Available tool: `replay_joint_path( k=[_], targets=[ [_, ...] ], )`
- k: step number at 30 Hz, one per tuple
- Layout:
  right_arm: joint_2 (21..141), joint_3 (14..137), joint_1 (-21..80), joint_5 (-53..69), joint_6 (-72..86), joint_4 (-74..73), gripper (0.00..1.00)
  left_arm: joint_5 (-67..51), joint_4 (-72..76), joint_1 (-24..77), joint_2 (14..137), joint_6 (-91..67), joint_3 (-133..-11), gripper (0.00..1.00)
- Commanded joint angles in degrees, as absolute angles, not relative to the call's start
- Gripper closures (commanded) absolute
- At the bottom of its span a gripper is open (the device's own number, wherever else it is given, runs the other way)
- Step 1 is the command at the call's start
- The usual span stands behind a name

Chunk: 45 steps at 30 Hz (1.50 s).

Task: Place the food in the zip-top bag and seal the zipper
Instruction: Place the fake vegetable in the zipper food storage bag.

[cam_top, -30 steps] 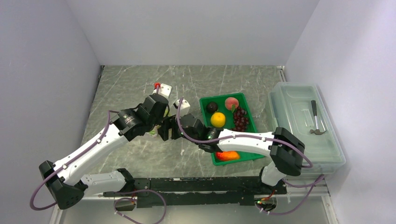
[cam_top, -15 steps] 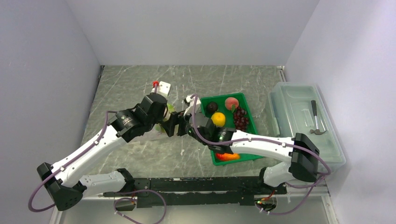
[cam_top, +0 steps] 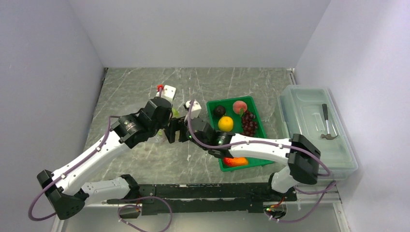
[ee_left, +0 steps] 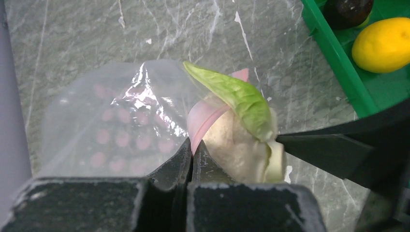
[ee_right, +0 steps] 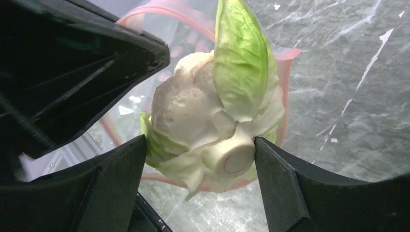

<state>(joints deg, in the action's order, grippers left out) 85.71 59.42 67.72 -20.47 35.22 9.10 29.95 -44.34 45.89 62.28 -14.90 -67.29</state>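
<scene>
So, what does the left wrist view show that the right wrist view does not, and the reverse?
Only the left wrist view: the green tray with the lemon and a dark round fruit.
Only the right wrist view: the cauliflower seen from its cut stem, between the fingers of the right gripper; whether they grip it is unclear.
Both: the cauliflower at the bag's mouth, the pink zipper, and the marble table.

glossy clear plas. bag (ee_left: 116, 116), matt cauliflower (ee_right: 193, 111), veined stone-look tbl (ee_left: 145, 29)
</scene>
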Motion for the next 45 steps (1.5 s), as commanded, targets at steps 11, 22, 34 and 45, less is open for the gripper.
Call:
replay_joint_path(
  k=[11, 22, 34, 45],
  targets=[
    [88.2, 62.6, 68.0, -18.5, 37.6, 14.1, 0.0, 29.3, -41.9, 45.9, 60.6, -14.8, -67.2, 1.0],
    [79.8, 56.9, 68.0, -23.0, 37.5, 16.3, 0.0, 29.1, -42.1, 45.8, 60.9, -14.8, -67.3, 1.0],
    [75.2, 53.9, 68.0, -26.4, 37.4, 13.2, 0.23, 29.0, -41.9, 45.7, 60.6, -15.0, -67.1, 1.0],
    [77.2, 51.8, 68.0, -25.5, 40.5, 12.6, 1.0, 28.7, -42.1, 45.6, 61.1, -15.0, -67.3, 1.0]
  ],
)
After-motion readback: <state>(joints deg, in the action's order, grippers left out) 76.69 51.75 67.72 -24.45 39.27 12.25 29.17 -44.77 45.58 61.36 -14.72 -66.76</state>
